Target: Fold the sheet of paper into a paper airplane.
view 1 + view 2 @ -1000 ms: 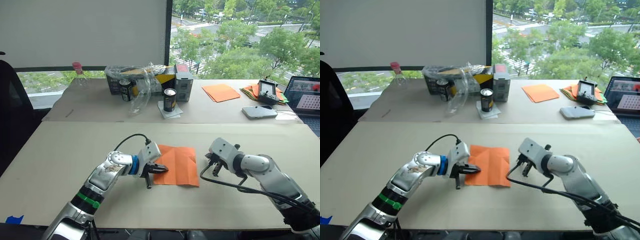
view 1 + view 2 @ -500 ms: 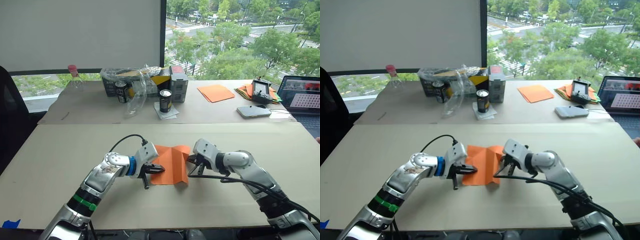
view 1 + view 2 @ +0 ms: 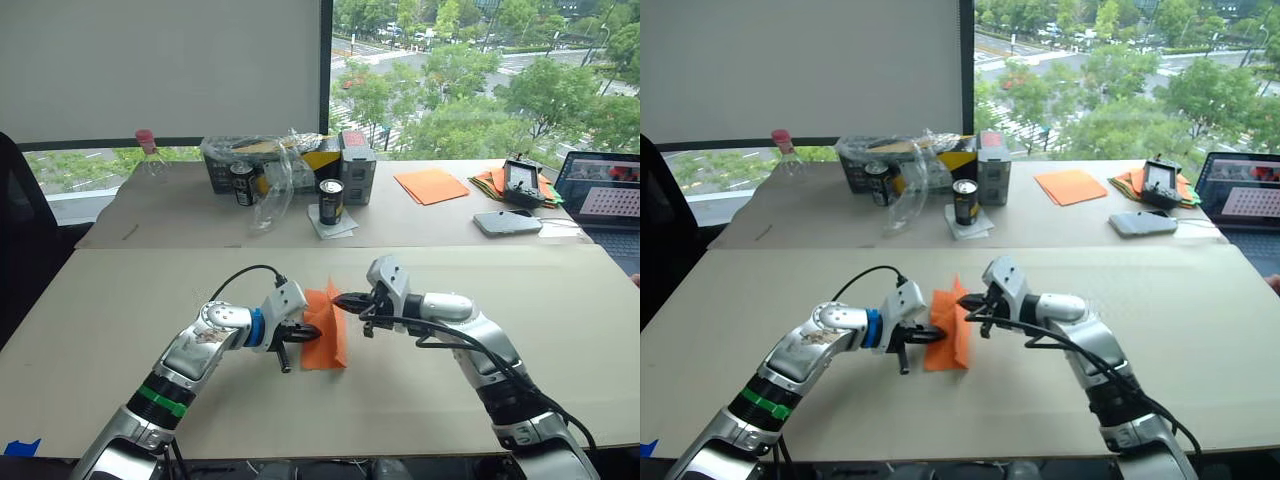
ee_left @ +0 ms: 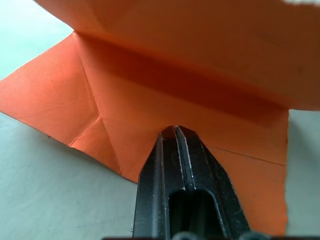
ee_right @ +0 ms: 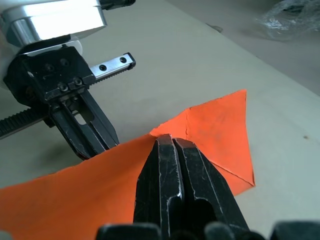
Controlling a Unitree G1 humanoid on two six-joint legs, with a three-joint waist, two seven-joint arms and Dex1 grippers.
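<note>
Right end effector pinches sheet of paper (image 3: 325,335) edge; left presses down on the sheet.

Beige tables (image 3: 120,300) before a window (image 3: 470,70) overlooking trees.

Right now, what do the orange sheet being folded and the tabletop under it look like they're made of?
Sheet of paper: thin matte orange paper, judging by its sharp creases and the half standing up where the right hand holds it. Table: a flat, dull beige surface, possibly cardboard or laminate.
</note>
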